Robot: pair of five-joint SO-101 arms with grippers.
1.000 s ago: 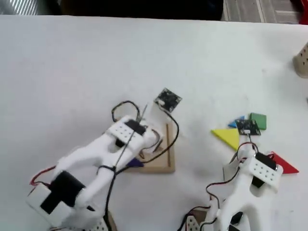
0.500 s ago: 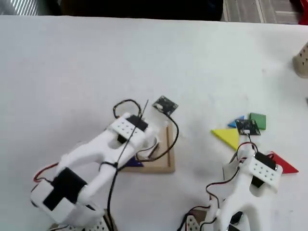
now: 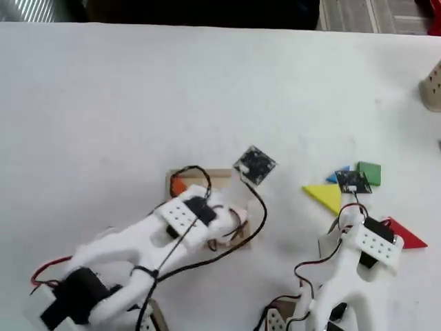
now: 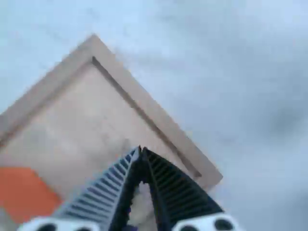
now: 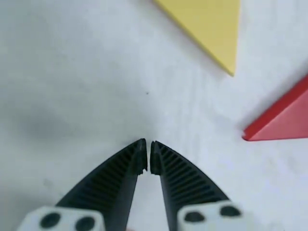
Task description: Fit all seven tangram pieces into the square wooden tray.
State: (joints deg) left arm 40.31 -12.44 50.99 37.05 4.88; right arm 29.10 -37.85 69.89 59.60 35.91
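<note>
Wooden tray (image 4: 159, 125): flat on the white surface (image 3: 103, 103), under the left arm. Orange piece (image 4: 21, 192): inside the tray, at one corner. Left claw (image 4: 141, 154): tips together, over the tray floor. Yellow triangle (image 3: 327, 195), red triangle (image 3: 410, 236), green square (image 3: 370, 172), blue piece (image 3: 337, 176): loose on the surface, well apart from the tray. Right claw (image 5: 147, 156): tips together, above bare surface near the yellow and red triangles.

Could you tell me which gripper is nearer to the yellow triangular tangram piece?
Right. The right gripper is just beside the yellow triangle; the left gripper is over the square wooden tray.
</note>
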